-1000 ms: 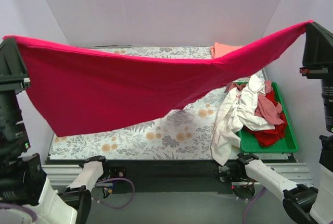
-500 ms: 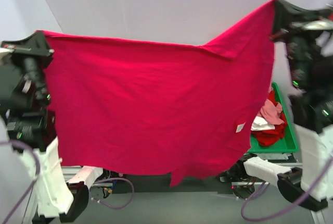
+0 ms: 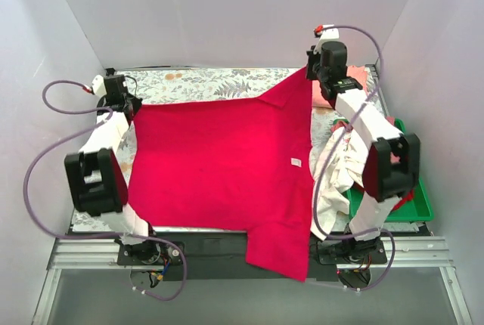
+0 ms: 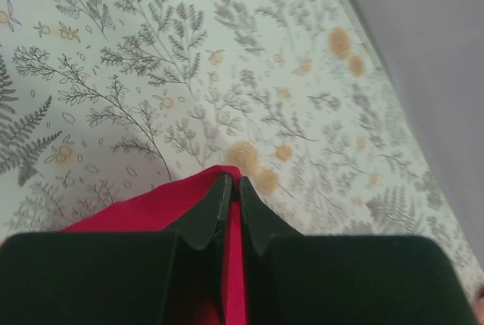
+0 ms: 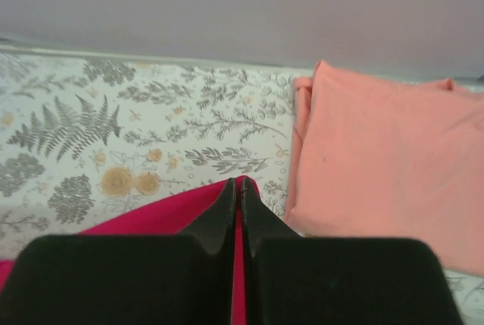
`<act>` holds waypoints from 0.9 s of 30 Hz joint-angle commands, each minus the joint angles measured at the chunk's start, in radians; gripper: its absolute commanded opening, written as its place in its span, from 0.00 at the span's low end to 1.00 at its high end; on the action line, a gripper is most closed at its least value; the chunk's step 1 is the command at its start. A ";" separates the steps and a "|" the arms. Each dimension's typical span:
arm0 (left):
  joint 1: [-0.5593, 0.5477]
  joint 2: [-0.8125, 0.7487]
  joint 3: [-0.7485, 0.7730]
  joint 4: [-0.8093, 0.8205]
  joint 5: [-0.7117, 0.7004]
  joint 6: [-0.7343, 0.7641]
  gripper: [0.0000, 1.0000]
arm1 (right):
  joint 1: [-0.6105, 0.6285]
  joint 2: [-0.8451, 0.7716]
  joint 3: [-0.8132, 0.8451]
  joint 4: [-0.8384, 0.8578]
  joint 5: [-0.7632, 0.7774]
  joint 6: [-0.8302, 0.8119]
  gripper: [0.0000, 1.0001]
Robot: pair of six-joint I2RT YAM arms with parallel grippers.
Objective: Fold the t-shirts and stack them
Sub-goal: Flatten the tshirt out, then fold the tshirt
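The large crimson-red t-shirt (image 3: 219, 166) is held stretched out above the flowered table, its near edge hanging over the front. My left gripper (image 3: 130, 106) is shut on its far left corner (image 4: 219, 177), low over the table. My right gripper (image 3: 308, 75) is shut on its far right corner (image 5: 240, 183). A folded salmon-pink t-shirt (image 5: 386, 159) lies just right of the right gripper, and also shows in the top view (image 3: 355, 77). White (image 3: 333, 181), red and pink shirts (image 3: 404, 195) lie heaped at the right.
A green plastic tray (image 3: 420, 205) at the right edge holds the heap of shirts; the white one spills over its left side onto the table. The flowered tablecloth (image 3: 204, 82) shows along the back. White walls close in on three sides.
Both arms have swung from high up and near the camera down to the far side of the table, and the crimson shirt, held stretched in the air before, is still held up, now lower over the table.
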 commanded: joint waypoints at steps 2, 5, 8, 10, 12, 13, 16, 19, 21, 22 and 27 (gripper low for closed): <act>0.055 0.236 0.086 0.207 0.155 0.000 0.00 | -0.036 0.177 0.154 0.139 -0.107 0.072 0.01; 0.059 0.392 0.177 0.233 0.174 0.023 0.00 | -0.043 0.314 0.255 0.134 -0.171 0.079 0.01; 0.058 0.485 0.258 0.237 0.204 0.045 0.00 | -0.054 0.411 0.319 0.128 -0.208 0.083 0.01; 0.058 0.512 0.284 0.247 0.218 0.057 0.00 | -0.063 0.461 0.363 0.123 -0.228 0.084 0.01; 0.058 0.534 0.324 0.231 0.225 0.077 0.00 | -0.069 0.489 0.386 0.102 -0.240 0.093 0.01; 0.059 0.536 0.330 0.228 0.228 0.082 0.00 | -0.071 0.489 0.385 0.094 -0.243 0.095 0.01; 0.059 0.516 0.315 0.227 0.224 0.086 0.00 | -0.074 0.452 0.328 0.086 -0.244 0.106 0.01; 0.059 0.467 0.277 0.219 0.207 0.089 0.00 | -0.074 0.372 0.237 0.070 -0.239 0.121 0.01; 0.061 0.415 0.228 0.222 0.202 0.089 0.00 | -0.075 0.297 0.180 0.057 -0.227 0.130 0.01; 0.062 0.398 0.211 0.222 0.199 0.089 0.00 | -0.074 0.270 0.132 0.030 -0.222 0.133 0.01; 0.061 0.313 0.126 0.225 0.193 0.092 0.00 | -0.074 0.133 0.026 -0.097 -0.234 0.149 0.01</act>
